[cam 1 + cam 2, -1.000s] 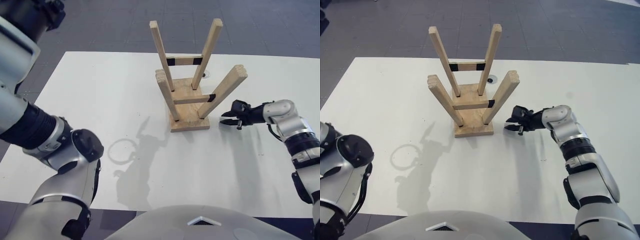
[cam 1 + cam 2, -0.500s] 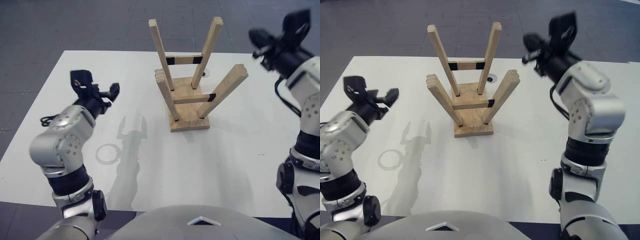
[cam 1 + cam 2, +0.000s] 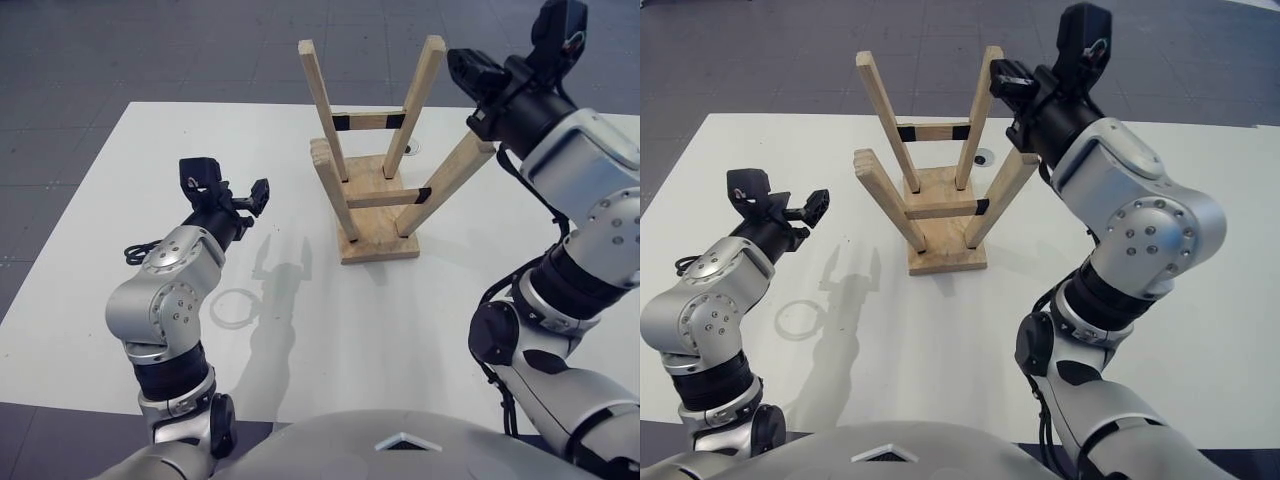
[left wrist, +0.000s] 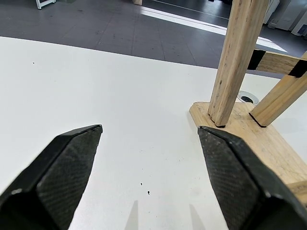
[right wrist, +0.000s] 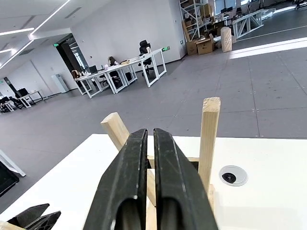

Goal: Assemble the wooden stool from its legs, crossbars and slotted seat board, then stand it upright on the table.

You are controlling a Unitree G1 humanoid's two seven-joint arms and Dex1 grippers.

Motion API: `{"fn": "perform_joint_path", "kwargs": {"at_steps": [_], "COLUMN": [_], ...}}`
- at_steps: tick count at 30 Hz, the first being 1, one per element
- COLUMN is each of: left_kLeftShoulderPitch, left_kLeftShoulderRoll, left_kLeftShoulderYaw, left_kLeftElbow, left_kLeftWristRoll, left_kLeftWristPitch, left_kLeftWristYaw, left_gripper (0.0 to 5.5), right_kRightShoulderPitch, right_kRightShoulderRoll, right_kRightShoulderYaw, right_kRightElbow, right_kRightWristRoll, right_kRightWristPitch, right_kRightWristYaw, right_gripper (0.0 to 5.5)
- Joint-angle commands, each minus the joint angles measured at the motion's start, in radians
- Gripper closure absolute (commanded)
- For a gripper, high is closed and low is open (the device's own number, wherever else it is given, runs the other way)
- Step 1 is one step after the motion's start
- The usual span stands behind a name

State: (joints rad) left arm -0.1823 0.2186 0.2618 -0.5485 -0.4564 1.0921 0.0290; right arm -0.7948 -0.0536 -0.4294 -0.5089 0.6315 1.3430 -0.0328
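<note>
While the left gripper [image 3: 228, 186] hangs above the white worktop [image 3: 420, 320], its black fingers [image 4: 62, 167] are spread wide and hold nothing. The pale wooden stool [image 3: 372, 195] stands upside down to that gripper's right, apart from it. Its oblong seat board [image 3: 385, 240] lies flat on the worktop, four legs [image 3: 322, 100] point up, and crossbars [image 3: 370, 121] join them at black-wrapped ends. The right gripper [image 3: 1000, 75] sits high by the tops of the stool's right-hand legs, its fingers [image 5: 132, 182] pressed together with nothing between them. They seem just clear of the wood, though contact is hard to judge.
</note>
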Motion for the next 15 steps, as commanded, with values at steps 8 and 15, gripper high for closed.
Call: {"fn": "perform_joint_path", "kwargs": {"at_steps": [8,15], "left_kLeftShoulderPitch": [0.006,-0.017], "left_kLeftShoulderRoll": [-0.003,-0.01], "left_kLeftShoulderYaw": [-0.01,-0.018], "left_kLeftElbow": [-0.017,-0.006], "left_kLeftWristRoll": [0.013,0.015], "left_kLeftWristPitch": [0.023,0.025], "left_kLeftWristYaw": [0.002,0.006], "left_gripper": [1.78,1.78], "right_kRightShoulderPitch": [-0.073,0.451], "right_kRightShoulderRoll": [-0.054,0.005], "right_kRightShoulderYaw": [-0.009,0.188], "right_kRightElbow": [0.031,-0.062], "right_kRightWristRoll": [0.015,-0.022], "right_kRightWristPitch": [-0.126,-0.128], "right_kRightWristYaw": [-0.08,-0.048], "right_gripper": [5.28,5.28]}}
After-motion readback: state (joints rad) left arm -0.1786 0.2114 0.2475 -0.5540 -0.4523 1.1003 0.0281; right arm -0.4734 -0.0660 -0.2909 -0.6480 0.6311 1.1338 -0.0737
